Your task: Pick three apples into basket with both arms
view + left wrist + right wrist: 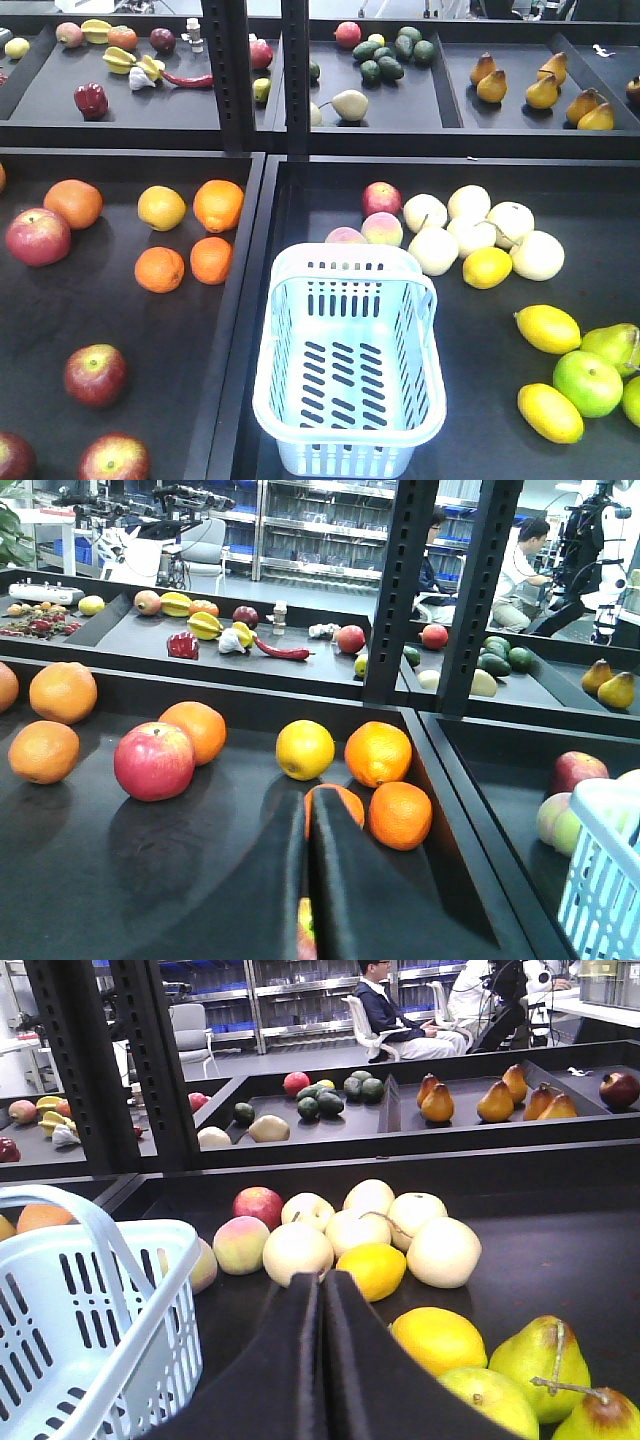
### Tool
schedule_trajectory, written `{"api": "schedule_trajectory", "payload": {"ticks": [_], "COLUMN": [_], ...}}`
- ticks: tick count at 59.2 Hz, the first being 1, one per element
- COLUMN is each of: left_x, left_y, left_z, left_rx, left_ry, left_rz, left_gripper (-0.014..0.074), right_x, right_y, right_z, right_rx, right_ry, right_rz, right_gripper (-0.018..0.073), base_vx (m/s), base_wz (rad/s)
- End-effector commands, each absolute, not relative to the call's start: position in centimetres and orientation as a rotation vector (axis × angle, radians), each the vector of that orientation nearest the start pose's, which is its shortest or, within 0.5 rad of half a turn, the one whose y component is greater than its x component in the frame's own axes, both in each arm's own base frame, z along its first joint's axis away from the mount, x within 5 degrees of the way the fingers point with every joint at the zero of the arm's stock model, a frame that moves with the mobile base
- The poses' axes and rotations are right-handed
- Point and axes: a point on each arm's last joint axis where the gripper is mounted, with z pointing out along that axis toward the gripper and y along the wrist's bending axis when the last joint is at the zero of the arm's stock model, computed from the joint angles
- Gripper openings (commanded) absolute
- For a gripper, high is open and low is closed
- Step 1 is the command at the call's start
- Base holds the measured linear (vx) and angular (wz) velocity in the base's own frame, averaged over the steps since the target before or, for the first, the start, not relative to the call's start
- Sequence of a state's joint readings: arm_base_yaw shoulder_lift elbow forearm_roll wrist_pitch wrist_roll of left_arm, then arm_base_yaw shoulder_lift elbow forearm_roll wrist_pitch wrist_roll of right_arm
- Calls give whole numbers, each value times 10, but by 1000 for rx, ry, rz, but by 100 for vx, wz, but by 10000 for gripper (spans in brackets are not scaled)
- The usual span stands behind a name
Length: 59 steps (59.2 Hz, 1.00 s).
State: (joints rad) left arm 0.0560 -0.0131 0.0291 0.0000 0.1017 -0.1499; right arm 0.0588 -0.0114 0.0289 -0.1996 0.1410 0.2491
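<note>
The pale blue basket [345, 455] stands empty at the front of the right tray. Several dark red apples lie in the left tray: one at the far left [38, 236], one nearer [95, 375] and one at the front edge [113, 458]. Another apple [381, 198] sits behind the basket. Neither arm shows in the front view. My left gripper [308, 798] is shut and holds nothing; it hovers over the left tray, with an apple [154, 760] ahead to its left. My right gripper [322, 1278] is shut and empty, right of the basket [60, 1300], with an apple [258, 1204] beyond.
Oranges [218, 205] and a yellow fruit [161, 208] lie in the left tray. Pale round fruits [470, 235], lemons [547, 328] and green pears [588, 383] fill the right tray. A raised black divider [245, 300] separates the trays. Black shelf posts [230, 70] stand behind.
</note>
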Motion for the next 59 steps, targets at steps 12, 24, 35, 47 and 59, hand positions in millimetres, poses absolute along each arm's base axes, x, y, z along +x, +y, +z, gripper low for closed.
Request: {"api": "schedule_trajectory", "payload": {"ticks": [12, 24, 35, 47, 59], "left_x": [54, 54, 53, 47, 36], "left_y": [3, 3, 4, 7, 6], "left_z": [212, 216, 222, 240, 271], "left_rx": [-159, -163, -318, -476, -461], "left_ry": [1472, 1429, 1340, 1107, 939], "left_rz": [-80, -91, -278, -514, -625], "left_gripper": [-6, -6, -6, -6, -6], "right_x": [56, 56, 56, 56, 56], "right_y": [2, 2, 2, 2, 2], "right_z": [195, 195, 195, 195, 195], "right_rx": [-1, -1, -1, -1, -1], "right_ry": [1566, 1566, 1566, 1566, 1566], "right_rz": [68, 68, 68, 68, 68], "right_gripper": [-6, -6, -6, -6, -6], "base_vx": [0, 0, 0, 0, 0], "base_wz": [0, 0, 0, 0, 0]}}
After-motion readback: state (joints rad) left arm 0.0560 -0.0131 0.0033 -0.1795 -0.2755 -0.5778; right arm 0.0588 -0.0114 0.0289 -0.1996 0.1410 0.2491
